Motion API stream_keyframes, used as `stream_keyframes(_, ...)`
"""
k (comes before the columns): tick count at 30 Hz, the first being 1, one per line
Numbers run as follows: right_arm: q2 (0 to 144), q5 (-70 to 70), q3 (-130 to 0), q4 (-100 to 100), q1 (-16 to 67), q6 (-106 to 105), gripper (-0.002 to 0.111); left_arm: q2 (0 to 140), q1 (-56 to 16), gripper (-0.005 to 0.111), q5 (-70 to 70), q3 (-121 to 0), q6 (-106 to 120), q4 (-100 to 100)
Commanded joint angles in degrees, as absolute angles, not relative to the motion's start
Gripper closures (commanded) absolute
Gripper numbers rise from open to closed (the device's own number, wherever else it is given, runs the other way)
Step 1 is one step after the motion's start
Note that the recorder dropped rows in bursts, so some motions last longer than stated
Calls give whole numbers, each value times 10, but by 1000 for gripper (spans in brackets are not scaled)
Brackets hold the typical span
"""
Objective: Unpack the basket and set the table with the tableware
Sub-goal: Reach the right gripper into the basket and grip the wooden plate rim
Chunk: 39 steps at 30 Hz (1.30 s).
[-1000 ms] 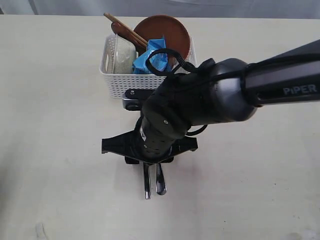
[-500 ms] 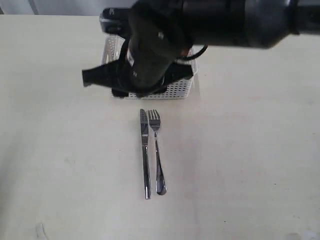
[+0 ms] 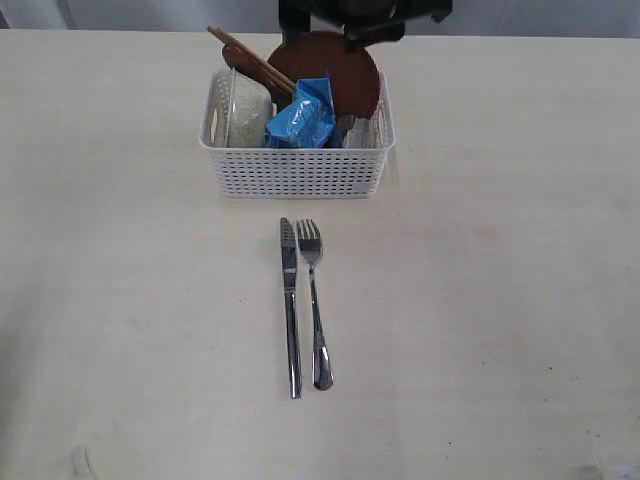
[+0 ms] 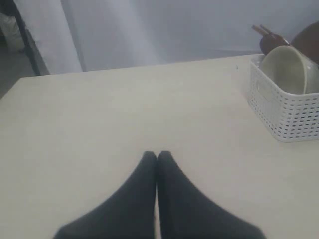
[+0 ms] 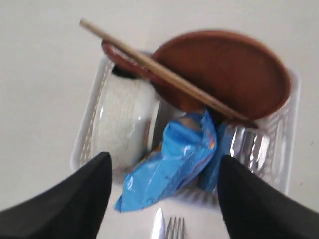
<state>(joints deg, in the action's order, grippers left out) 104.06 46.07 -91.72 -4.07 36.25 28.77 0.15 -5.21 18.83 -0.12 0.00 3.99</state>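
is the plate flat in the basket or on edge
On edge: the plate stands leaning in the basket, its top rising well above the rim.

Beige table (image 3: 500, 300) with basket (image 3: 300, 172), knife (image 3: 290, 310), fork (image 3: 314, 300)

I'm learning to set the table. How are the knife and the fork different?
The knife is longer than the fork. The knife ends in a flat blade, the fork in prongs. The knife lies left of the fork in the exterior view. Both are shiny metal and lie side by side on the table.
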Motion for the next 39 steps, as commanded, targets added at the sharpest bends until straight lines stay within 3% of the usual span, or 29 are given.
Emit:
stream_keyframes(1, 1088, 479, -987, -36, 310, 179, 48, 0, -51, 107, 184, 0, 0, 43)
stream_keyframes(6, 1165, 475, -1032, -41, 294, -115, 48, 0, -51, 107, 184, 0, 0, 43)
stream_keyframes(17, 1249, 370, -1032, -168, 294, -121, 50, 0, -51, 107, 184, 0, 0, 43)
stream_keyframes(27, 1258, 399, -1032, -167, 294, -133, 90, 0, -51, 107, 184, 0, 0, 43)
stream_keyframes(30, 1256, 415, -1032, -170, 294, -133, 106, 0, -51, 107, 184, 0, 0, 43)
stream_keyframes(39, 1217, 425, -1032, -170, 297, -133, 109, 0, -51, 107, 184, 0, 0, 43)
